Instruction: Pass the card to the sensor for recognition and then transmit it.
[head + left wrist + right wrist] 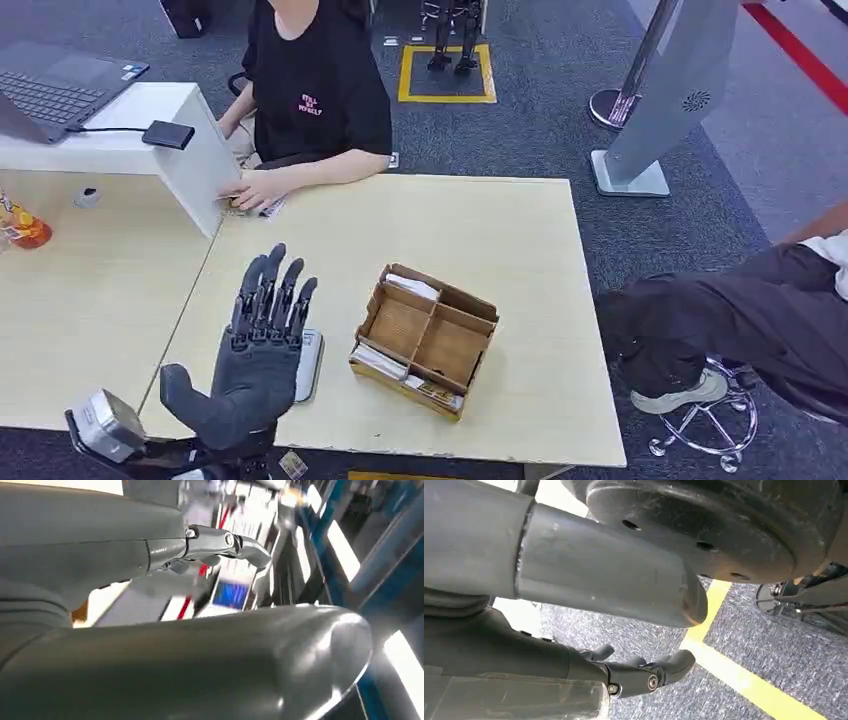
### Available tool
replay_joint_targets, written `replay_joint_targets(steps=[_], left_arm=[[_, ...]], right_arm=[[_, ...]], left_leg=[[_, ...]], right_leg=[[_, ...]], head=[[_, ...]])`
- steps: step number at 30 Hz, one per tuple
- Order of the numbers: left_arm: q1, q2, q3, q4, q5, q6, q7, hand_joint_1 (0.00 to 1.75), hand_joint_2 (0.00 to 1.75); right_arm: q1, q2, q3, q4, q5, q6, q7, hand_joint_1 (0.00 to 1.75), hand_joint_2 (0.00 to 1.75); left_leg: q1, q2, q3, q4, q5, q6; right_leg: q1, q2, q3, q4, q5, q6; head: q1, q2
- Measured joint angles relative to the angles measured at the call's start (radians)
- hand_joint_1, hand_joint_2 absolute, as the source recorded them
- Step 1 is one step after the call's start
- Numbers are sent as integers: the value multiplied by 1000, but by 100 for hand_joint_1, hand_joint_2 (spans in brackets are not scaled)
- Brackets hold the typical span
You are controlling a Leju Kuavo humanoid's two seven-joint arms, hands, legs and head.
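Over the pale wooden table (pixel 520 230), on grey carpet, the left hand (pixel 255 350) hovers empty with fingers spread above a silver sensor pad (pixel 310 362); white cards (pixel 412 287) sit in the brown wooden organiser box (pixel 428 340); the right hand (pixel 644 672) hangs open, empty

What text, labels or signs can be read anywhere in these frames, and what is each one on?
Pink print on the person's black T-shirt: too small to read.
Sticker on the laptop: too small to read.
Cards in the wooden organizer: print unreadable.
Blue screen in the left wrist view: blurred, unreadable.
Nothing else carries legible text.
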Motion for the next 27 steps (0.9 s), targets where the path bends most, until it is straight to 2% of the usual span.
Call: replay_joint_targets(steps=[4, 8, 14, 27], left_arm=[[4, 32, -75, 43, 15, -45, -28, 0, 0], [4, 57, -123, 87, -16, -54, -58, 0, 0], [4, 86, -171, 142, -80, -11, -80, 0, 0], [2, 103, -206, 170, -110, 10, -84, 0, 0]], right_arm=[[-1, 0, -10, 2, 3, -8, 2, 0, 0], [-4, 0, -19, 6, 6, -13, 2, 0, 0], [-7, 0, -32, 7, 6, -14, 2, 0, 0], [-9, 0, -38, 7, 10, -14, 7, 0, 0]], left_leg=[[0, 0, 0, 0, 0, 0], [0, 0, 0, 0, 0, 0], [0, 0, 0, 0, 0, 0], [0, 0, 0, 0, 0, 0]], right_leg=[[0, 0, 0, 0, 0, 0], [0, 0, 0, 0, 0, 0], [0, 0, 0, 0, 0, 0], [0, 0, 0, 0, 0, 0]], head=[[0, 0], [0, 0], [0, 0], [0, 0]])
